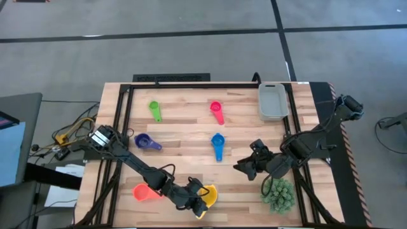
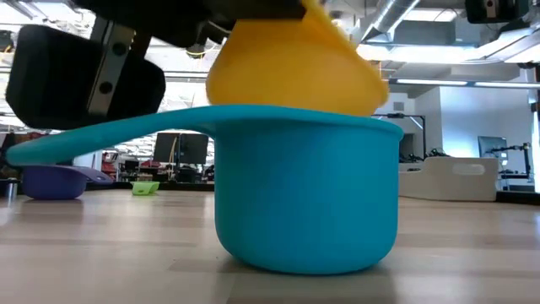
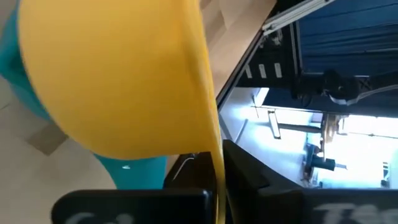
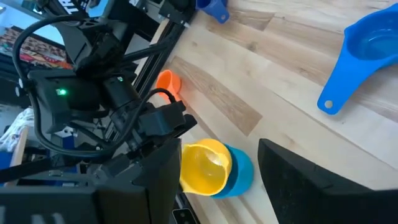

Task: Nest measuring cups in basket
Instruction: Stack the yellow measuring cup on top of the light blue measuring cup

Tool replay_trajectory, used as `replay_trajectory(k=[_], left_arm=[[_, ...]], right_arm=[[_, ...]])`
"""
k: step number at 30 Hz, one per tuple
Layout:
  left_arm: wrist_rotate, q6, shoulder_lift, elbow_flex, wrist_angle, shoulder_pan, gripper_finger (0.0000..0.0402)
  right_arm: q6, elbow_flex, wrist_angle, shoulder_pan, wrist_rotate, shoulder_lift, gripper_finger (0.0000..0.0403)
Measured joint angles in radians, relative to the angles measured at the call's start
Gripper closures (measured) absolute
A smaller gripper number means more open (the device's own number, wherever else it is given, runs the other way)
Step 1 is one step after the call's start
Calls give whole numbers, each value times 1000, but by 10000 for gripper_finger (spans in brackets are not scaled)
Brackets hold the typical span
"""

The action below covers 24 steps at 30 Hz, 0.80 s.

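My left gripper (image 1: 198, 202) is at the table's near edge, shut on the yellow cup (image 1: 208, 196). That cup tilts into the light blue cup (image 2: 308, 194), which stands upright on the wood. The orange cup (image 1: 145, 191) lies just left of them. The green (image 1: 155, 109), pink-red (image 1: 217, 111), navy (image 1: 147, 142) and blue (image 1: 218, 145) cups lie apart on the table. The pale grey basket (image 1: 272, 100) stands at the far right. My right gripper (image 1: 247, 165) hovers open, right of the blue cup, touching nothing. My left gripper holds the yellow cup by its handle, which runs between the two fingers (image 3: 261, 186), one on either side of it. The cup is tilted, and its lower part dips inside the light blue cup's rim (image 2: 253, 111).
A spiky green plant (image 1: 278, 194) sits at the near right corner, close beside my right arm. A black metal frame (image 1: 121, 114) borders the table on its left, far and right sides. Bare wood lies between the scattered cups and the basket.
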Motion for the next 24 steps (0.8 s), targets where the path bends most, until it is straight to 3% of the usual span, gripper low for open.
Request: replay_trajectory(k=[17,24], left_arm=[[84,-32,-41,0,-6,0,299],[70,-26,-133,1,-226,-15,297]], right_arm=[[30,0,-94,0,8,0,168],[32,0,-116,6,8,1,168]])
